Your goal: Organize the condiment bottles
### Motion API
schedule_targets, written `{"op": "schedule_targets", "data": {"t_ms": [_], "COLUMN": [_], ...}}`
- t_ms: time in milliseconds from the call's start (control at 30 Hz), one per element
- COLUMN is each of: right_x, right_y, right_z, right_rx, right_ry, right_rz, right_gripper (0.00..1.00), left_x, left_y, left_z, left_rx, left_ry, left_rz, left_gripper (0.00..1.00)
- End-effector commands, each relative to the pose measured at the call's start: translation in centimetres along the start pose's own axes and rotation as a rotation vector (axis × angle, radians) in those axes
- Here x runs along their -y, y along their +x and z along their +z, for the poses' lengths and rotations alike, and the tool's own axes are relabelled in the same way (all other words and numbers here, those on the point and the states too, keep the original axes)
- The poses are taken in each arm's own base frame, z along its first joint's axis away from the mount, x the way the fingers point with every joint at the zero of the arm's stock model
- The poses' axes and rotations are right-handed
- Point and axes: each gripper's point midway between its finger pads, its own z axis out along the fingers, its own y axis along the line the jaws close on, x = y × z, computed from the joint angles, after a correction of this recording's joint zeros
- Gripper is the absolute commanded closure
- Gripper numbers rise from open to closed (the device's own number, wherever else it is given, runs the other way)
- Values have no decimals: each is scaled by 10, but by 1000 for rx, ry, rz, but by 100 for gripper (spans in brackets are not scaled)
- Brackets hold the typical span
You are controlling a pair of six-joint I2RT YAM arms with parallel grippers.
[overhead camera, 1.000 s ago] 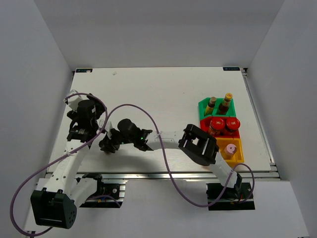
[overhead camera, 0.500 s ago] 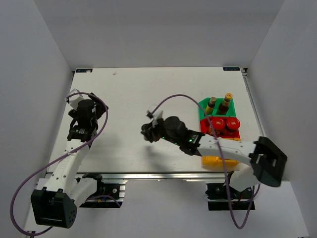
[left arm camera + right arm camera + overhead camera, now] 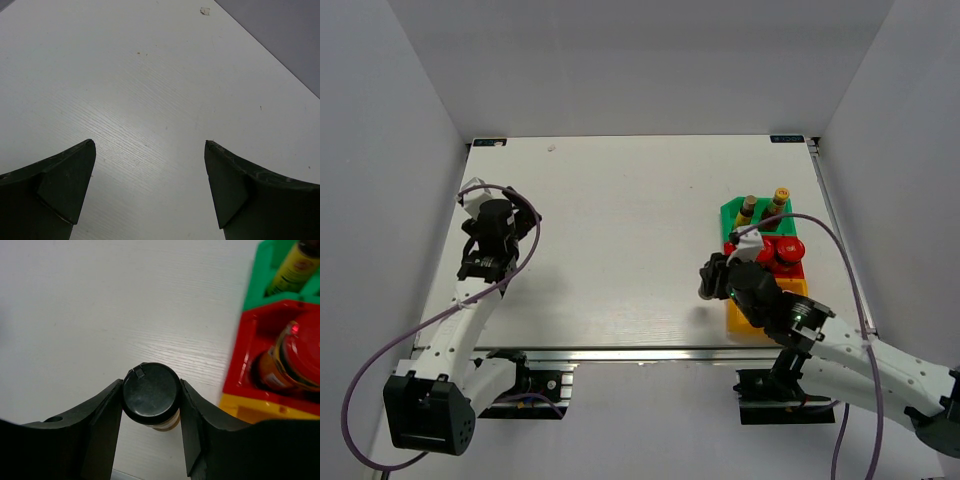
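Observation:
My right gripper [image 3: 151,385] is shut on the black cap of the small pale bottle [image 3: 151,396], held just left of the bins; in the top view the gripper [image 3: 710,278] hides all but the bottle's lower end. Two brown bottles [image 3: 747,208] [image 3: 780,198] stand in the green bin [image 3: 732,212]. Red-lidded jars [image 3: 790,248] sit in the red bin [image 3: 798,270]; one jar [image 3: 297,355] shows in the right wrist view. The pink-capped bottle is hidden behind the right arm. My left gripper [image 3: 488,222] is open and empty over bare table at the left, its fingers [image 3: 70,175] wide apart.
The yellow bin [image 3: 742,318] lies nearest the front edge, partly under the right arm. The green bin [image 3: 260,275] and red bin [image 3: 245,340] are right of the held bottle. Purple cables loop from both arms.
My right arm has swung from the table's left-middle to the right with the pale bottle, ending beside the bins. The left arm has barely moved.

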Motion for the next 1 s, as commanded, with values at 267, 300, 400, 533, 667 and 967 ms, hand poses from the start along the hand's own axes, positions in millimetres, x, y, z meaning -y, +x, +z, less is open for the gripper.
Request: {"op": "schedule_targets", "data": {"t_ms": [267,300,400,533,667,967], "right_x": [98,101,129,135,137,135], "right_y": [17,19,36,40,51,55], "right_z": [-53,-56,-79,-79,-70,-59], "right_rx": [-8,-2,-42,4,18,50], "right_ry": [443,479,658,719,743,718], "right_rz": [136,209,264,378,381,390], "right_gripper": [76,76,76,75,74,70], "left_x": [-2,-2,-2,-1,-1,-1], "left_y": [-4,-5,-7,-8,-6,-3], "left_z": [5,3,1,1,2,6], "left_rx": [3,8,20,24,18,6], "left_ry": [-24,-22,-16,-10,-14,-14], "left_rz": [23,20,16,14,21,23], "left_gripper": [2,2,2,2,2,2]}}
